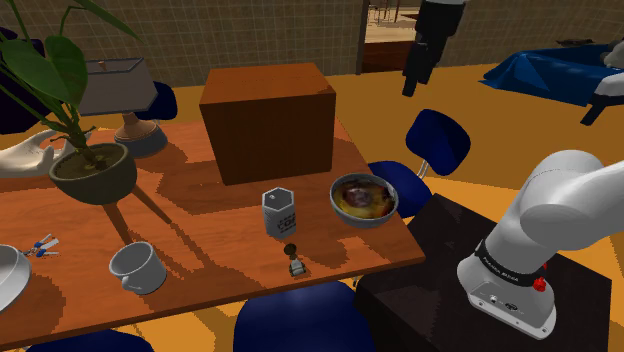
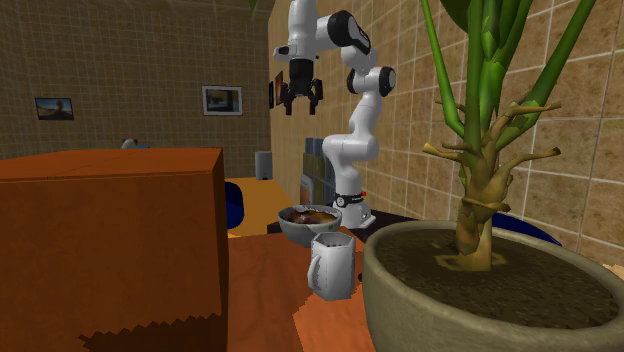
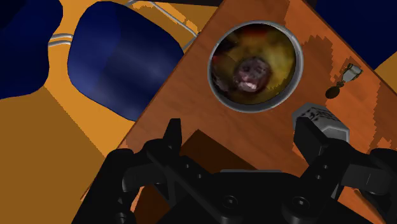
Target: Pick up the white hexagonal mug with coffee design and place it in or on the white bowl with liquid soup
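The tool [image 3: 239,130] is hanging high above the tabletop [image 1: 200,240], fingers spread, gripping nothing. The pale hexagonal mug [image 1: 279,211] is standing upright just beside the soup bowl [image 1: 364,197]. It is looking rigid, light and probably slick, so I'd be pinching two opposite flat faces.

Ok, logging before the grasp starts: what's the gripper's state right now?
Gripper: open, fingers apart, holding nothing, up above the soup bowl and hexagonal mug.
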You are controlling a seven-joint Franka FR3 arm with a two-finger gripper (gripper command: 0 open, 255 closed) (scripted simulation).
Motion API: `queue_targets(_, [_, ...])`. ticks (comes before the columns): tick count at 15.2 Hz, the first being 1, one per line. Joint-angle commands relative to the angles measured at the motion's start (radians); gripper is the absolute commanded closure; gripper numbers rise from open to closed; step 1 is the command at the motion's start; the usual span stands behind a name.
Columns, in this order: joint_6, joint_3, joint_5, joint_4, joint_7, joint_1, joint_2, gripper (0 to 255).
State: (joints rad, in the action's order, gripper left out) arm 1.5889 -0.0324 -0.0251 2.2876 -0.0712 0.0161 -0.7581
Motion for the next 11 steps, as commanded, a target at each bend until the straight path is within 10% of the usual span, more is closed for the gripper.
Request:
queue_targets(1, [0.000,0.000,0.000,0.000,0.000,0.000,0.000,0])
queue_targets(11, [0.276,-0.138,-0.072,0.085,0.112,0.055,0.179,0])
